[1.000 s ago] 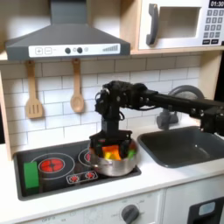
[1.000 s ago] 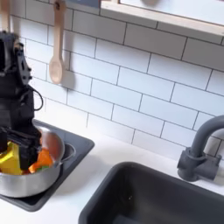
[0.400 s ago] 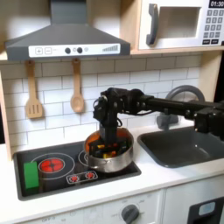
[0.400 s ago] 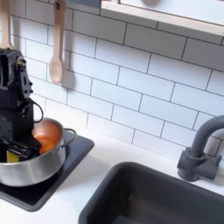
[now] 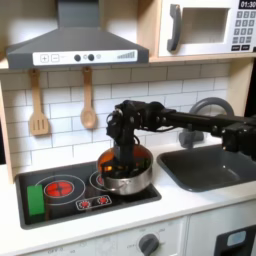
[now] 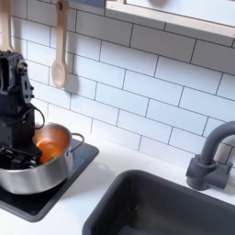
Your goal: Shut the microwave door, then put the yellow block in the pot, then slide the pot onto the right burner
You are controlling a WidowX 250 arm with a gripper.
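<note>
The microwave door [image 5: 203, 29] at the top right of the first exterior view lies flush with its frame, grey handle on its left side. The shiny pot [image 5: 128, 176] stands on the stove's burner nearer the sink; in the second exterior view the pot [image 6: 39, 173] is at the lower left. My black gripper [image 5: 122, 160] reaches down into the pot; in the second exterior view the gripper [image 6: 18, 154] sits at the pot's rim, and I cannot make out how its fingers stand. An orange object [image 6: 50, 142] lies inside the pot. The yellow block is hidden.
A green block [image 5: 36, 201] stands at the stove's edge farthest from the sink, beside the red burner [image 5: 62, 187]. The dark sink [image 5: 208, 165] and a grey faucet [image 6: 213, 156] are next to the stove. A wooden spatula [image 5: 38, 105] and spoon [image 5: 88, 100] hang on the tiled wall.
The pot and my gripper have shifted back toward the wall over the burner. The yellow block seen in the pot a second ago is now behind the gripper.
</note>
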